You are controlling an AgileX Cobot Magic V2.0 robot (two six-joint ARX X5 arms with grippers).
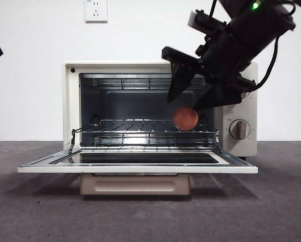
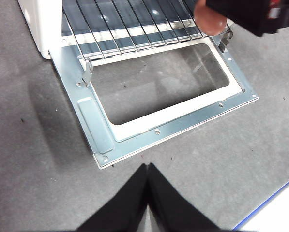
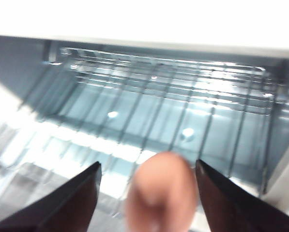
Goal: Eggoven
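Oven point(image 1: 69, 101) door point(image 1: 137, 169) hangs fully open, wire rack point(image 1: 140, 126) bare apart from the egg point(image 1: 185, 119), which is at the rack's front right edge. Right gripper point(image 1: 190, 93) just above it, jaws spread wide, egg free between them. Whether the egg rests on the wires or is just above, cannot tell. Left gripper point(image 2: 147, 166) waits over the table point(image 2: 33, 121), jaws together. Placement nearly complete; withdrawing and shutting the door probably remain.
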